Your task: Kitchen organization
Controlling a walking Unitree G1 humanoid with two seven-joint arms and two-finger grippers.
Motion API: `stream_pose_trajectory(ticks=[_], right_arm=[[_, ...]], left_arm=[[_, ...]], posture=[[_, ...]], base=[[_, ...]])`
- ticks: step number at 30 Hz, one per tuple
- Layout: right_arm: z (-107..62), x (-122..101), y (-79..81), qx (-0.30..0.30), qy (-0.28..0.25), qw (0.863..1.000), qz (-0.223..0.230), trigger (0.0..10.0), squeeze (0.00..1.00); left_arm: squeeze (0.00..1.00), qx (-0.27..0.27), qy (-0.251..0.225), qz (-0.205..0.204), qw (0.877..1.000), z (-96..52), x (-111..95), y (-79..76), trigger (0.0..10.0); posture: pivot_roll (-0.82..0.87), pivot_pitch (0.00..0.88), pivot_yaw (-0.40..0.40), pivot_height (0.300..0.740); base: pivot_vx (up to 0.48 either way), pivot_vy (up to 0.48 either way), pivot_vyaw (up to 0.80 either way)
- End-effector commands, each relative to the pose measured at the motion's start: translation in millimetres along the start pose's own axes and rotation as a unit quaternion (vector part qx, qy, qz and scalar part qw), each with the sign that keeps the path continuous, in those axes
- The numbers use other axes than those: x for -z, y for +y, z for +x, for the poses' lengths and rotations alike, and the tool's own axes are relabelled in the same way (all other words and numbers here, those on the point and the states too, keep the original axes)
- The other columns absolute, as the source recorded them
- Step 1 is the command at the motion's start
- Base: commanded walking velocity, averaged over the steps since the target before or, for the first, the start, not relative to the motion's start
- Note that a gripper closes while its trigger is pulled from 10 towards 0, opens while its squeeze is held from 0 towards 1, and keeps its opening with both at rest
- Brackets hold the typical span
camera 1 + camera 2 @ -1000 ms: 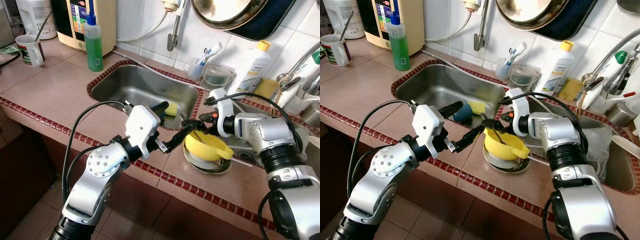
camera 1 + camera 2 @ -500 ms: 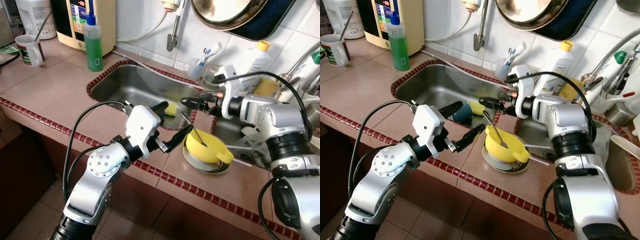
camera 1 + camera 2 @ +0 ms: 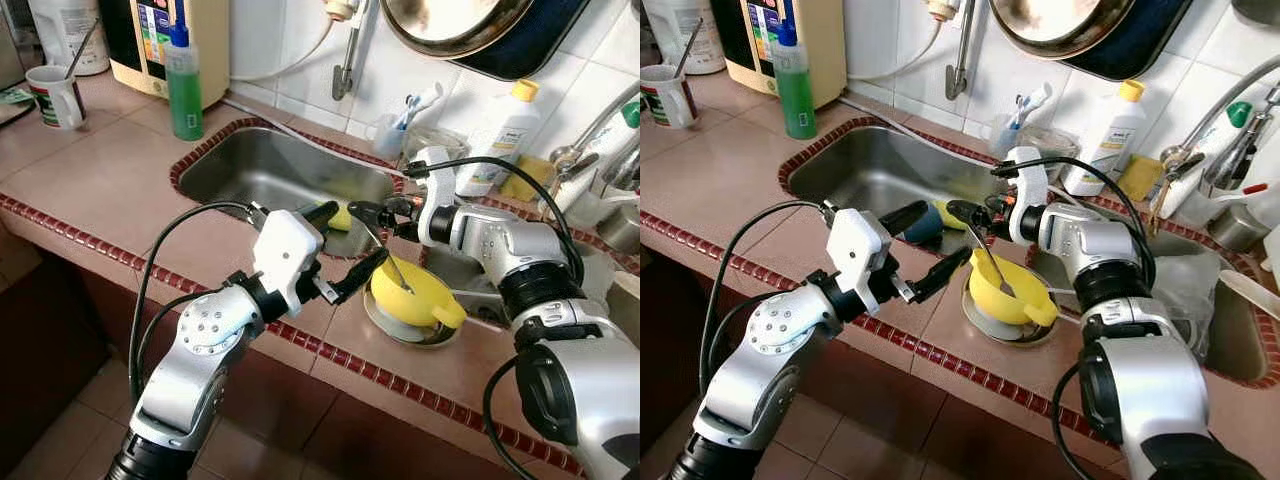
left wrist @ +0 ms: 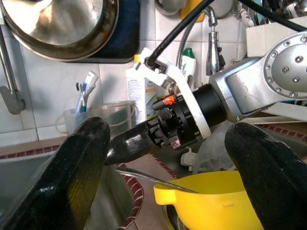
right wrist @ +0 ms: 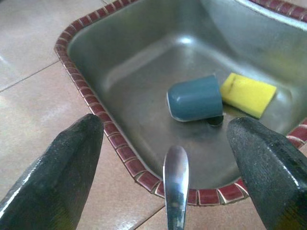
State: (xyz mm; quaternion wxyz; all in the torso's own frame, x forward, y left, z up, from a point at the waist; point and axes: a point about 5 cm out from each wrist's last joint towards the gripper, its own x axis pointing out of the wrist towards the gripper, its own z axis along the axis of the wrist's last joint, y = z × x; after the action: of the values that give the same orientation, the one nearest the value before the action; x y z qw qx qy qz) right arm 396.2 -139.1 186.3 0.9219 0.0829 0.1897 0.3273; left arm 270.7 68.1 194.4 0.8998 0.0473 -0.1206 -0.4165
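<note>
A yellow bowl (image 3: 418, 296) sits on a round metal plate (image 3: 405, 333) on the tiled counter, between the two sinks. A metal spoon (image 3: 388, 262) leans in the bowl, its handle pointing up toward the left sink (image 3: 250, 165). My right gripper (image 3: 368, 213) hovers open at the handle's tip, and the handle (image 5: 176, 182) lies between its spread fingers (image 5: 57, 182) untouched. My left gripper (image 3: 352, 238) stands open just left of the bowl, fingers (image 4: 72, 177) wide apart. A blue cup (image 5: 194, 98) lies on its side in the sink beside a yellow sponge (image 5: 248, 93).
A green soap bottle (image 3: 185, 85) and a mug (image 3: 55, 95) stand at the back left. Behind the bowl are a toothbrush cup (image 3: 395, 135), a clear tub (image 3: 435, 145) and a white bottle (image 3: 495, 140). A faucet (image 3: 590, 135) and a second sink are at the right. A pan (image 3: 460, 25) hangs overhead.
My right gripper rose from the yellow bowl, leaving the spoon leaning in it, then came down and left to the handle's tip. The left arm has stayed put.
</note>
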Motion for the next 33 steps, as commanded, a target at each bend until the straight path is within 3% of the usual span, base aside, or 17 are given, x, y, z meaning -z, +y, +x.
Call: stream_pose_trajectory(ticks=[1, 10, 29, 30, 31, 32, 33], right_arm=[[-2.0, -3, -3.8, 0.014, -0.004, 1.000, 0.000, 10.0, 0.00], [3.5, 14, -4.8, 0.013, 0.005, 1.000, 0.023, 10.0, 0.00], [5.9, 19, -4.5, 0.009, -0.020, 0.998, 0.062, 10.0, 0.00], [6.0, 19, -4.4, 0.008, -0.021, 0.998, 0.064, 8.5, 0.00], [6.1, 19, -4.4, 0.008, -0.024, 0.997, 0.067, 4.9, 0.00], [6.1, 19, -4.4, 0.008, -0.026, 0.997, 0.069, 4.9, 0.00], [6.1, 19, -4.6, 0.009, -0.028, 0.997, 0.071, 2.9, 0.00]], left_arm=[[0.00, 0.008, -0.007, 0.000, 1.000, 1.7, -4, -5.9, 10.0], [0.00, 0.004, -0.004, -0.005, 1.000, -0.8, -4, -9.7, 10.0], [0.00, 0.008, 0.001, -0.020, 1.000, -3.4, -6, -19.3, 10.0], [0.00, 0.008, 0.001, -0.021, 1.000, -3.6, -6, -19.8, 10.0], [0.00, 0.008, 0.002, -0.022, 1.000, -3.8, -6, -20.1, 10.0], [0.00, 0.008, 0.002, -0.023, 1.000, -3.9, -6, -20.3, 10.0], [0.00, 0.008, 0.002, -0.024, 1.000, -4.0, -6, -20.5, 10.0]], posture=[[0.04, 0.061, -0.186, 0.740], [0.05, 0.088, -0.192, 0.740], [0.05, 0.134, -0.186, 0.740], [0.05, 0.135, -0.186, 0.740], [0.05, 0.136, -0.186, 0.740], [0.05, 0.136, -0.186, 0.740], [0.06, 0.138, -0.185, 0.740]], base=[[0.000, 0.000, 0.00], [0.000, 0.000, 0.00], [0.000, 0.000, 0.00], [0.000, 0.000, 0.00], [0.000, 0.000, 0.00], [0.000, 0.000, 0.00], [0.000, 0.000, 0.00]])
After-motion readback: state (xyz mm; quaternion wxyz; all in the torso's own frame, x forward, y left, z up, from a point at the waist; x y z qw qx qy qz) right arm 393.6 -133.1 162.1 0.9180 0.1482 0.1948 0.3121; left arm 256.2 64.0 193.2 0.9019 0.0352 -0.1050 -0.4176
